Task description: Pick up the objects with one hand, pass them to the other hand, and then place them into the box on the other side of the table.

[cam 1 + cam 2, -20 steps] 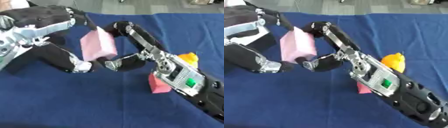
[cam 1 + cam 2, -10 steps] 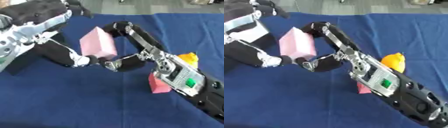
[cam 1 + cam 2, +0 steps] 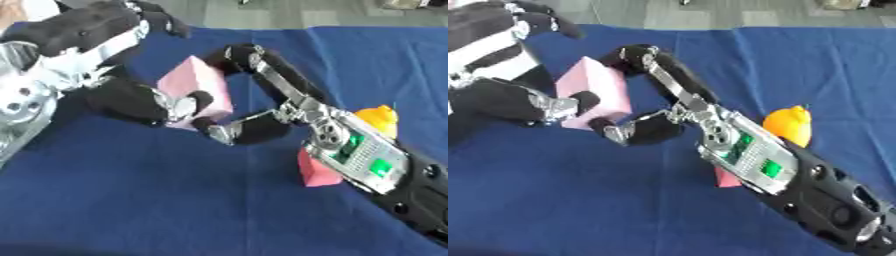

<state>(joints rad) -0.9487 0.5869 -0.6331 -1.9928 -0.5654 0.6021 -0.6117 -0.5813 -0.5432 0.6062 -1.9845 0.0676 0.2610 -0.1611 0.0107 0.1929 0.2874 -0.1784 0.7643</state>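
Meeting over the blue cloth point(image 3: 157, 200), both hands close on one pink block point(image 3: 194, 92), which sits tilted above the cloth toward its far left part. The left hand point(image 3: 131, 102) comes in from the left edge; its thumb point(image 3: 188, 102) curls across the block's near face, and its upper fingers point(image 3: 153, 20) arch above the block's top without clearly touching it. The right hand point(image 3: 654, 95) reaches diagonally from the near right corner; its long fingers point(image 3: 645, 57) hook over the block's far upper edge, and a lower digit point(image 3: 623, 131) with a pale tip presses in just under the block's bottom corner. So the block is pinched between the two hands, each curled partly round it.

Behind the right forearm point(image 3: 750, 152), with its silver panel and green lights, a second, deeper pink block point(image 3: 317, 172) lies on the cloth, partly hidden by the arm. Just beyond the forearm, toward the right edge, stands a small orange thing point(image 3: 789, 125) with a pointed top; its lower part is hidden by the arm and I cannot tell what it is.

No box shows in either view, so nothing can be said of its contents. A grey floor point(image 3: 289, 12) runs past the far edge of the cloth.
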